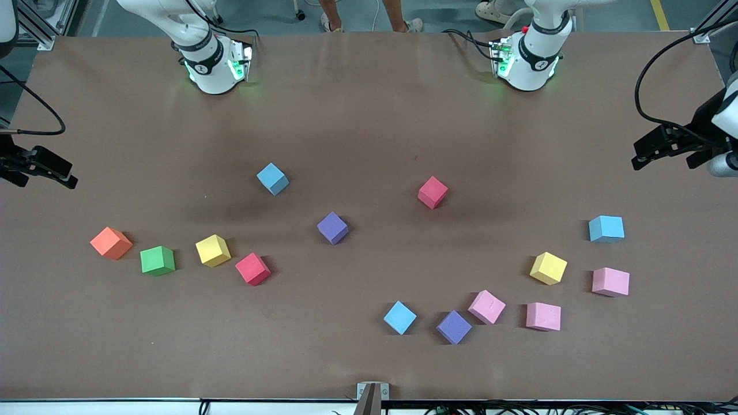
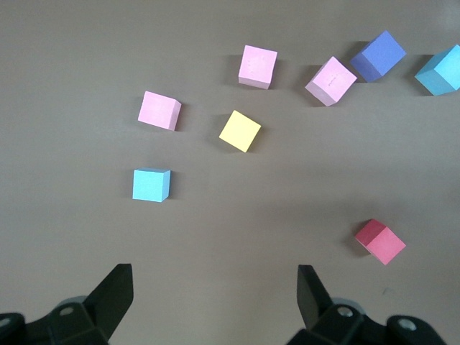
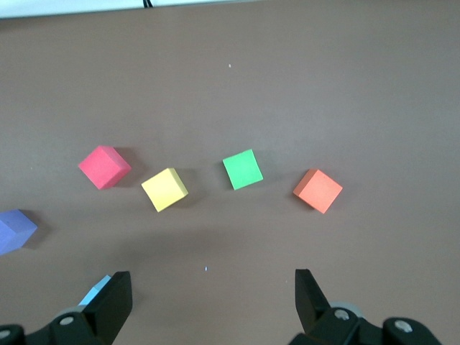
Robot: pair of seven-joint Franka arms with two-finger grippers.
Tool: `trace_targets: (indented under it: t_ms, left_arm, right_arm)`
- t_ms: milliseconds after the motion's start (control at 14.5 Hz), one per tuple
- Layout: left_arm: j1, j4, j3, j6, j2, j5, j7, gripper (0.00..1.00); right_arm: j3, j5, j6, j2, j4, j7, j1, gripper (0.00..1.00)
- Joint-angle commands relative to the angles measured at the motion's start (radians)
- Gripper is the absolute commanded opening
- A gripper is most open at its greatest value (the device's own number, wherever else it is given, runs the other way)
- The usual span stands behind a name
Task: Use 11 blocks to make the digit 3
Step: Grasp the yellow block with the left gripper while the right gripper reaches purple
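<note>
The blocks lie scattered singly on the brown table, and no digit 3 is in view. Toward the left arm's end sit a light blue block point(image 1: 606, 229), a yellow one point(image 1: 548, 268), three pink ones point(image 1: 610, 282) point(image 1: 543, 316) point(image 1: 486, 306), a purple point(image 1: 454, 327) and a light blue point(image 1: 399, 317). Mid-table are red point(image 1: 432, 192), purple point(image 1: 332, 227) and light blue point(image 1: 272, 178) blocks. Green point(image 1: 157, 260), yellow point(image 1: 213, 250) and red point(image 1: 253, 268) sit toward the right arm's end. My left gripper point(image 1: 643, 153) point(image 2: 213, 295) and right gripper point(image 1: 63, 173) point(image 3: 212, 296) hang open and empty over the table's ends.
An orange cube point(image 1: 111, 242) point(image 3: 318, 190) sits beside the green block, at the right arm's end. A metal bracket point(image 1: 372, 392) stands at the table's edge nearest the front camera. Both robot bases point(image 1: 216, 63) point(image 1: 527, 57) stand along the edge farthest from it.
</note>
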Motion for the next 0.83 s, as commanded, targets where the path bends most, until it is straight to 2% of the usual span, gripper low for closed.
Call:
trace_targets:
  t_ms: [0, 207, 276, 413, 758]
  left_arm:
    - [0.002, -0.007, -0.006, -0.005, -0.011, 0.002, -0.026, 1.00]
    - [-0.007, 0.013, -0.008, -0.031, 0.005, 0.005, -0.024, 1.00]
    - [-0.001, 0.005, -0.006, -0.079, 0.024, 0.010, -0.027, 1.00]
    - [0.010, -0.018, -0.008, -0.091, 0.056, 0.007, -0.031, 1.00]
    - [-0.002, -0.021, -0.009, 0.086, 0.298, 0.025, 0.024, 1.00]
  right_arm:
    - [0.002, 0.006, -0.011, -0.003, 0.023, -0.008, 0.000, 1.00]
    - [0.002, 0.006, -0.012, 0.003, 0.021, -0.008, -0.001, 1.00]
    - [0.002, 0.006, -0.012, 0.008, 0.021, -0.008, 0.000, 1.00]
    - [0.002, 0.006, -0.014, 0.026, 0.021, -0.008, 0.005, 1.00]
    - [0.004, 0.015, -0.043, 0.116, 0.017, 0.004, 0.077, 1.00]
